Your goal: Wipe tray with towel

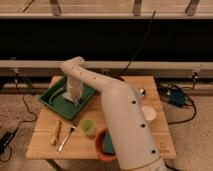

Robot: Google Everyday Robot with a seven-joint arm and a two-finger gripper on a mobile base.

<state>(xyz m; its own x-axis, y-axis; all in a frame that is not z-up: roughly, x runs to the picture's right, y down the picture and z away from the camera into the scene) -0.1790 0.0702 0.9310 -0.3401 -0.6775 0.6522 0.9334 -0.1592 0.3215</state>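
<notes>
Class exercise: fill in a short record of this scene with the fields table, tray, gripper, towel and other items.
table: wooden table
tray: green tray, at the table's left rear
gripper: gripper reaching down into the tray, partly open
towel: cannot be made out at the gripper
other items: pale green cup in front of the tray; orange-brown bowl at the front edge; white cup on the right

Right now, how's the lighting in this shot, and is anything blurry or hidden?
Camera view: warm, dim, even lighting, a black band behind the table; the whole picture is soft. The arm's white shell covers the table's middle and part of the orange bowl. The gripper reaches down into the green tray; the towel cannot be made out.
</notes>
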